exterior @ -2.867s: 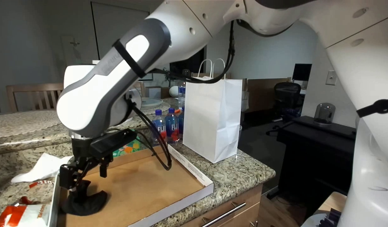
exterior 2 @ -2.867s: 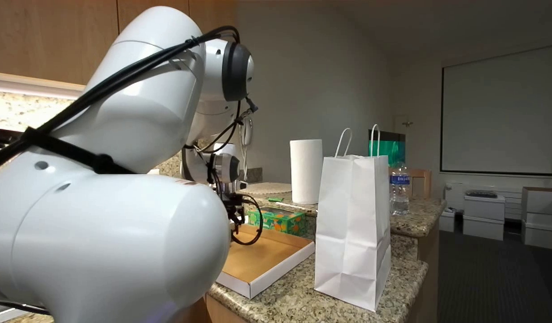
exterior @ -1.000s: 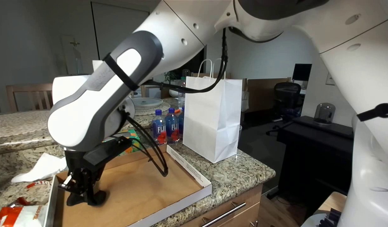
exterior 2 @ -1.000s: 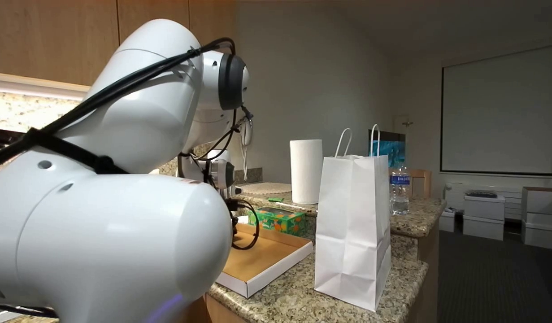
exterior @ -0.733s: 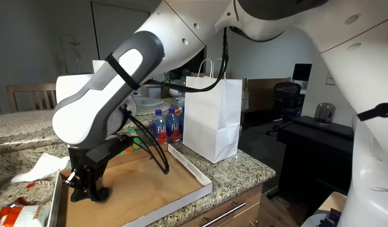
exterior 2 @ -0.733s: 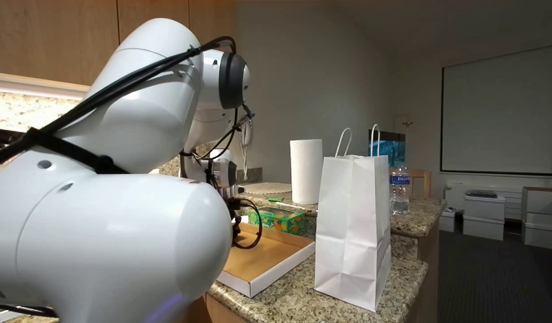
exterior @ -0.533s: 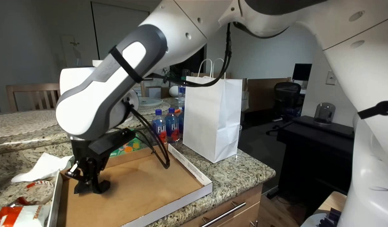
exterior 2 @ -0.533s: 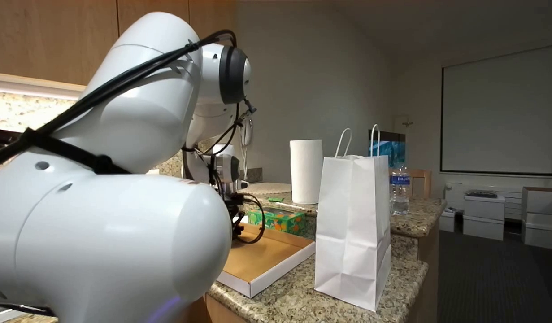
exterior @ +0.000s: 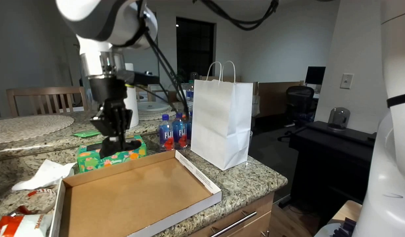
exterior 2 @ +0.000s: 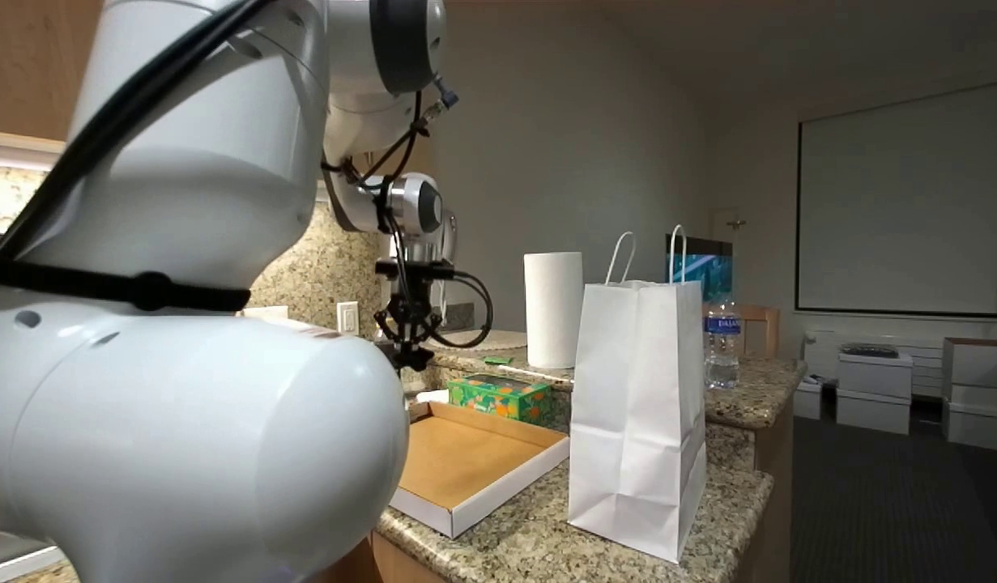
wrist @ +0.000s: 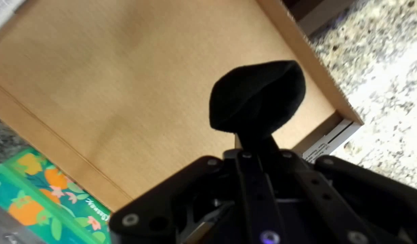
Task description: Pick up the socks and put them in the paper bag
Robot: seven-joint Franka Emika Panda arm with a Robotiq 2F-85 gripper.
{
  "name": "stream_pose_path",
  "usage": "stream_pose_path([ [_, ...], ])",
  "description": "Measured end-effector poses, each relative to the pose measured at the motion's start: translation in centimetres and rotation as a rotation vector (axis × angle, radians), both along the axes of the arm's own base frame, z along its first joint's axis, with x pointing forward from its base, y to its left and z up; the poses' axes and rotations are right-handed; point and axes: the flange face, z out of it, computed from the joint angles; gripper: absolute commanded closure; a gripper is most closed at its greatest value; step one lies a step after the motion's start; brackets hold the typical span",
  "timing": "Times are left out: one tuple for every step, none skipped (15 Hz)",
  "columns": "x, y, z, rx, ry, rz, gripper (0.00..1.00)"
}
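The black socks (wrist: 257, 98) hang as one dark bundle from my gripper (wrist: 255, 140), whose fingers have come together on them in the wrist view. In an exterior view the socks (exterior: 107, 148) are seen raised over the back edge of the cardboard tray, in front of the tissue box. My gripper (exterior 2: 409, 352) points downward there, well to the side of the paper bag. The white paper bag (exterior: 218, 121) stands upright on the counter past the tray, handles up; its inside is hidden. Both exterior views show the bag (exterior 2: 636, 405).
The shallow cardboard tray (exterior: 139, 194) lies below. A floral tissue box (exterior: 90, 163) sits behind it, and water bottles (exterior: 166, 133) stand between box and bag. A paper towel roll (exterior 2: 553, 308) is on the raised ledge. A snack packet (exterior: 24, 225) and white napkin (exterior: 46, 176) lie beside the tray.
The socks lay in the tray with the gripper just above them. Since then the gripper has shut on them and lifted them up and back, clear of the tray floor.
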Motion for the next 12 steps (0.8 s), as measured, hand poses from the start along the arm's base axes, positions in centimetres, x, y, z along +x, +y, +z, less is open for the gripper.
stream_pose_path([
  [-0.2,-1.3,2.5,-0.023,0.008,-0.001,0.93],
  [-0.2,-2.7,4.9,-0.039,0.009,-0.01,0.93],
  [-0.1,-4.3,7.4,-0.048,0.002,-0.024,0.93],
  [0.1,-6.0,9.7,-0.049,-0.011,-0.041,0.93],
  [0.3,-7.9,12.2,-0.044,-0.034,-0.062,0.93],
  [0.6,-9.8,14.5,-0.035,-0.062,-0.083,0.93],
  [0.8,-11.8,16.7,-0.024,-0.093,-0.105,0.93],
  [1.0,-13.9,18.7,-0.011,-0.128,-0.132,0.93],
  [1.1,-16.2,20.7,0.0,-0.162,-0.159,0.93],
  [1.2,-18.5,22.2,0.009,-0.19,-0.189,0.93],
  [1.2,-20.9,23.6,0.018,-0.213,-0.219,0.93],
  [1.2,-23.1,24.6,0.023,-0.232,-0.247,0.93],
])
